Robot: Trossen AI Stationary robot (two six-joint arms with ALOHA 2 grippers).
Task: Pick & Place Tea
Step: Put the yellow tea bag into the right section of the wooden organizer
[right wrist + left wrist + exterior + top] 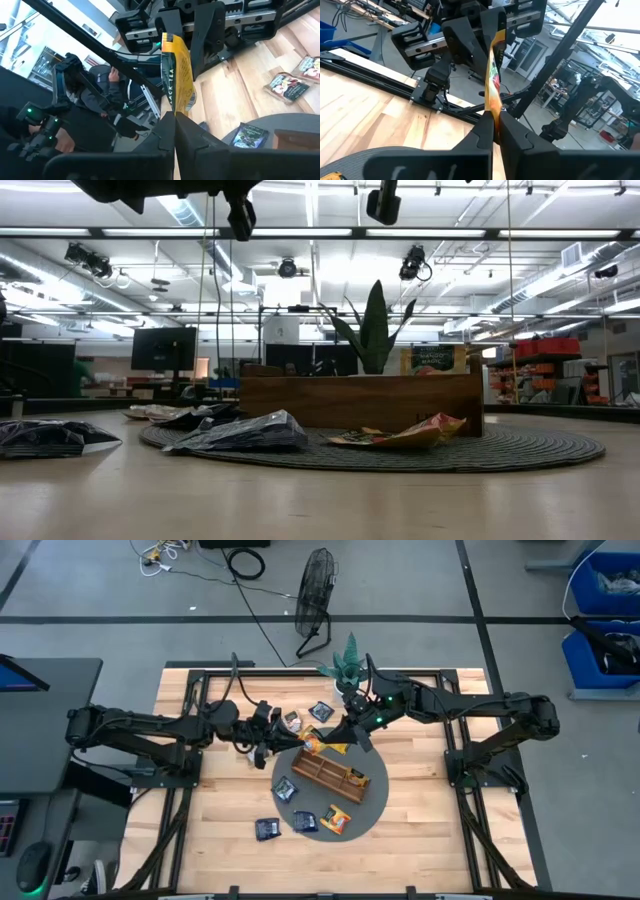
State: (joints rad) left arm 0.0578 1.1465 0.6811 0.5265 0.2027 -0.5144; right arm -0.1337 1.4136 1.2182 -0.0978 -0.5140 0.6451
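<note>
Yellow-orange tea sachet (322, 745), raised above the round grey mat (370, 815) at the wooden tray's (330, 778) 11 o'clock, pinched simultaneously by left gripper (493, 131) and right gripper (175, 125), both clenched on it.

I see both grippers meeting above the far end of the wooden tray (331, 776), so the way down there is blocked by the arms. The potted plant (347, 664) stands just behind them. The near part of the table (430, 840) is bare wood, where a gripper could pass freely.

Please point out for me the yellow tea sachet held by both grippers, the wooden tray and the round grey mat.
yellow tea sachet (179, 82), right wrist view, its printed face.
wooden tray (326, 772), high view, a divider wall.
round grey mat (372, 805), high view, its bare right part.
</note>
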